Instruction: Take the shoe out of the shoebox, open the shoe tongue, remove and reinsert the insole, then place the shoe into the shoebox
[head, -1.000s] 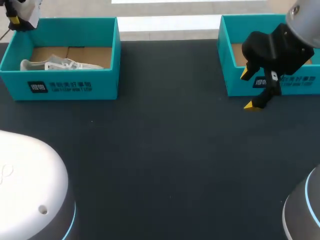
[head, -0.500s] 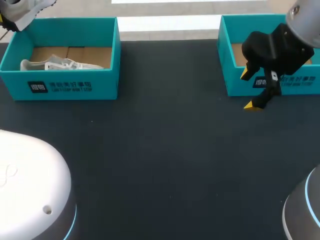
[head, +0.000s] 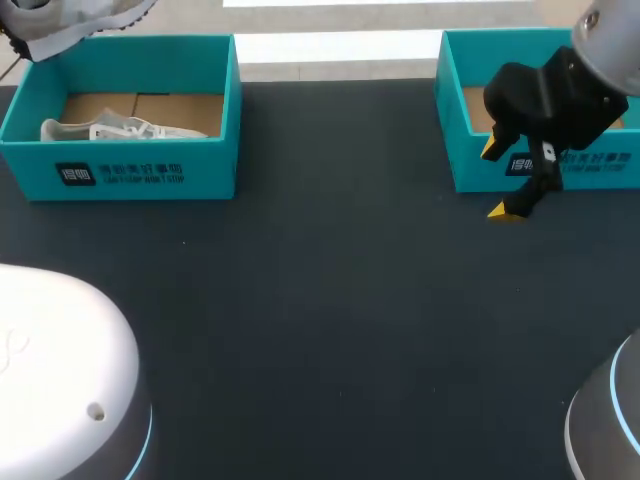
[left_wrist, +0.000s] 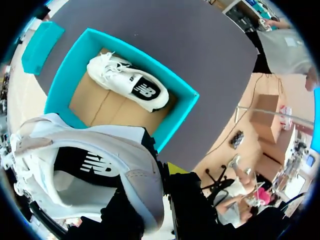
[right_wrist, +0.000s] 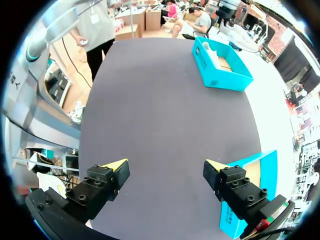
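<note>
A white shoe with a black logo (left_wrist: 85, 170) hangs above the left teal shoebox (left_wrist: 60, 85), and my left gripper (left_wrist: 155, 172) is shut on its heel end. The head view catches only part of this shoe (head: 75, 18), at the box's far left corner. A second white shoe (head: 110, 128) stands on its sole inside that shoebox (head: 210, 165). My right gripper (head: 500, 180) hangs open and empty in front of the right teal shoebox (head: 470, 165). In the right wrist view its fingers (right_wrist: 117, 167) stand wide apart over bare table.
The dark table (head: 330, 300) stretches between the two boxes. My arms' white bases rise at the near left (head: 60, 370) and near right (head: 610, 430). The right shoebox (right_wrist: 250, 170) stands close beside my right gripper.
The held shoe has swung rightward into the head view at the top left corner. The right arm has kept still.
</note>
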